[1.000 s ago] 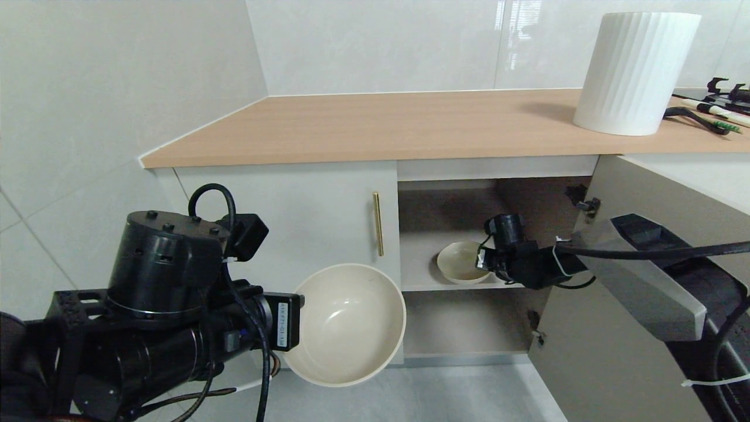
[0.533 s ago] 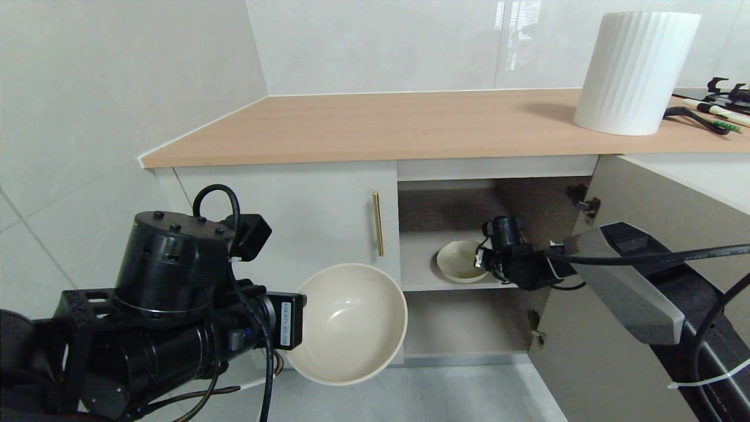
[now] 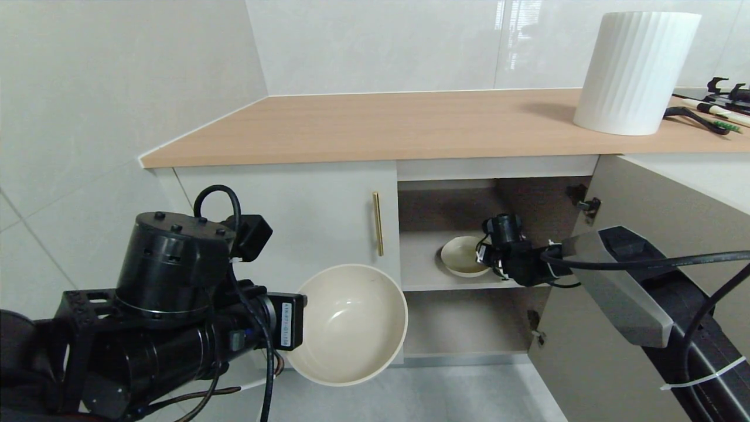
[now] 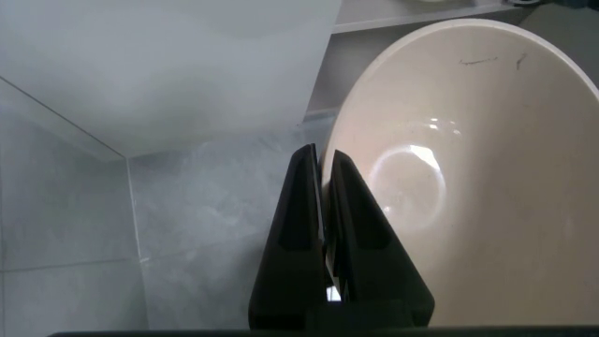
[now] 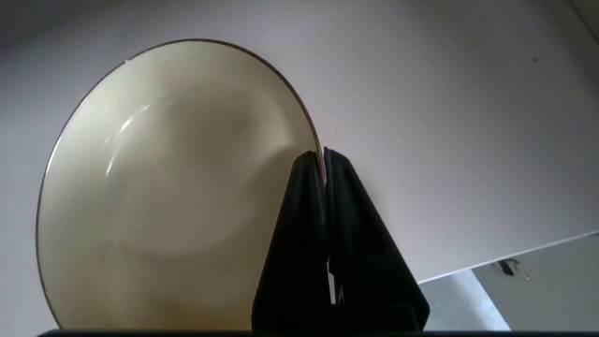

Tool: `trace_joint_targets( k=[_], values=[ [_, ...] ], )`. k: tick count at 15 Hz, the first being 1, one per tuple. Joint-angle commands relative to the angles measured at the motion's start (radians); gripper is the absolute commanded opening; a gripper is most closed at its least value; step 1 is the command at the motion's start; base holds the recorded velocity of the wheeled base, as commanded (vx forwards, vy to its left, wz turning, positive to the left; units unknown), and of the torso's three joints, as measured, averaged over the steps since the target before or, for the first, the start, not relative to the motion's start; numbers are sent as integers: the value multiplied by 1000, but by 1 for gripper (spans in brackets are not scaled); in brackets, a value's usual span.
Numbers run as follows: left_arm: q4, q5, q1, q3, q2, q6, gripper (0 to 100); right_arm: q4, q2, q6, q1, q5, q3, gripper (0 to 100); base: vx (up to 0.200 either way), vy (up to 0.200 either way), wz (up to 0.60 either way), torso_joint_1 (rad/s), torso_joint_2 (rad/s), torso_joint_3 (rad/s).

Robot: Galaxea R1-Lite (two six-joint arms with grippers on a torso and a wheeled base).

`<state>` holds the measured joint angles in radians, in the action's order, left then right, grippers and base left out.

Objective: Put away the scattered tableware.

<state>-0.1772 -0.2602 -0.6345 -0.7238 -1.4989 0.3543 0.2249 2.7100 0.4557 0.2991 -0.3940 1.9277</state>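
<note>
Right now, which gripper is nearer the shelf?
Right. Right gripper is inside the cabinet at the shelf, shut on the rim of the small bowl. Left gripper is outside, low before the closed door, holding the big bowl.

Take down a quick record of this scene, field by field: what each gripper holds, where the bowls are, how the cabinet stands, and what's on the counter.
left gripper: shut on the rim of the big bowl, held in front of the closed left door
right gripper: shut on the rim of the small bowl, inside the cabinet
small bowl: at the upper shelf; contact with it unclear
cabinet: right door open
counter: white ribbed container, utensils at the far right
</note>
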Motion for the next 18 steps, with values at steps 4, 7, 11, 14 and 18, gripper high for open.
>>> trace_joint_targets(
  k=[4, 7, 11, 14, 18],
  values=[
    [-1, -1, -1, 0, 0, 0, 0, -2, 7, 0, 0, 0, 14, 0, 0, 0, 0, 0, 0, 0],
    [-1, -1, -1, 0, 2, 0, 0, -9, 8, 0, 0, -2, 17, 100, 0, 0, 0, 0, 0, 0],
    [-1, -1, -1, 0, 2, 0, 0, -9, -4, 6, 0, -2, 10, 100, 0, 0, 0, 0, 0, 0],
    [-2, 1, -1, -2, -6, 0, 0, -33, -101, 60, 3, -17, -53, 100, 0, 0, 0, 0, 0, 0],
    [-44, 3, -1, -19, -57, -15, 0, -45, -469, 92, 74, 40, -429, 100, 0, 0, 0, 0, 0, 0]
  ],
)
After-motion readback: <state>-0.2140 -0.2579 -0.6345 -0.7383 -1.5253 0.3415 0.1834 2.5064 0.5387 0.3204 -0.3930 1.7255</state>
